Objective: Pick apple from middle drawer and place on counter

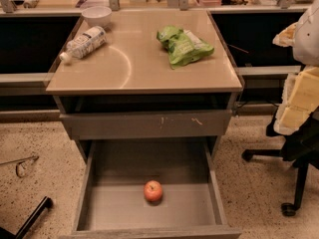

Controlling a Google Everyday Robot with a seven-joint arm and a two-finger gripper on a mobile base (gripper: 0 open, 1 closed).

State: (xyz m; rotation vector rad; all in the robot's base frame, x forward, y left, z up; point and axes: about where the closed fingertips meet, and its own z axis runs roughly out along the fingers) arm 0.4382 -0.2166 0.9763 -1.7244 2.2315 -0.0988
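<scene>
The apple [153, 191], small and red-orange, lies on the flat grey bottom of the middle drawer [114, 208], near its front centre. The drawer is pulled fully open toward me. The beige glossy counter [144, 66] tops the grey cabinet above it. My gripper [299, 101], a pale cream and white shape, is at the right edge of the camera view, well to the right of the cabinet and well above counter height. It is far from the apple and touches nothing of the task.
On the counter lie a green bag [183, 46], a plastic bottle [84, 43] on its side and a white bowl [96, 15]. The closed upper drawer front [144, 124] has pale scratches. A black chair base [294, 183] stands at the right. A black leg [32, 215] is at bottom left.
</scene>
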